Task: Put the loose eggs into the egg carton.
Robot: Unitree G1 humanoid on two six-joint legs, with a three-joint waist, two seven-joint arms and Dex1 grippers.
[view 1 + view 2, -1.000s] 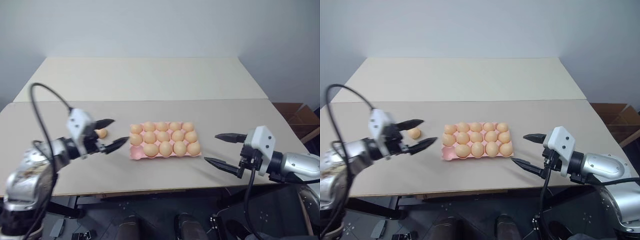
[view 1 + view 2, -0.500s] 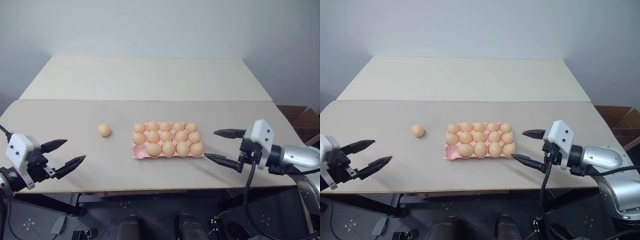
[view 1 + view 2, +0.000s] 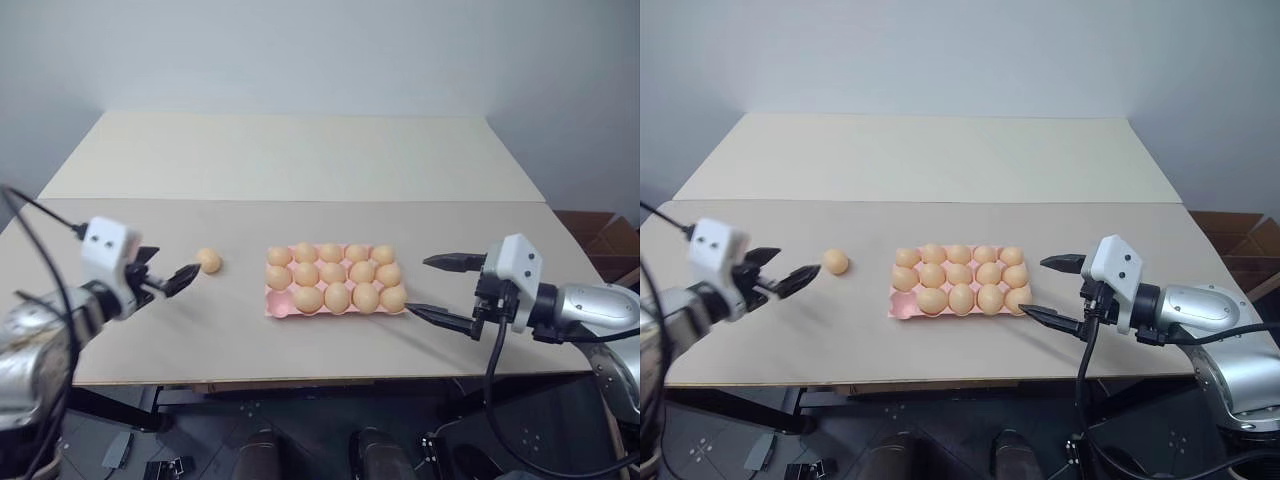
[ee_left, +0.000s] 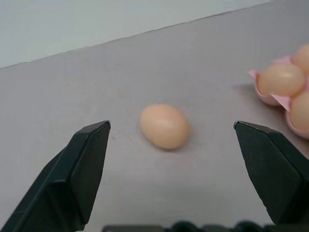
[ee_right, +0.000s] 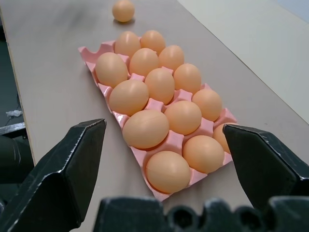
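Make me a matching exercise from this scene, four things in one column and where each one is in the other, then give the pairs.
Things:
1. loose egg
2. carton
3. left gripper
4. right gripper

Places or states:
A. mid-table, holding many eggs
B. on bare table, left of the carton
C. right of the carton, jaws open, empty
D. left of the loose egg, jaws open toward it

Pairs: 1-B, 2-A, 3-D, 4-C
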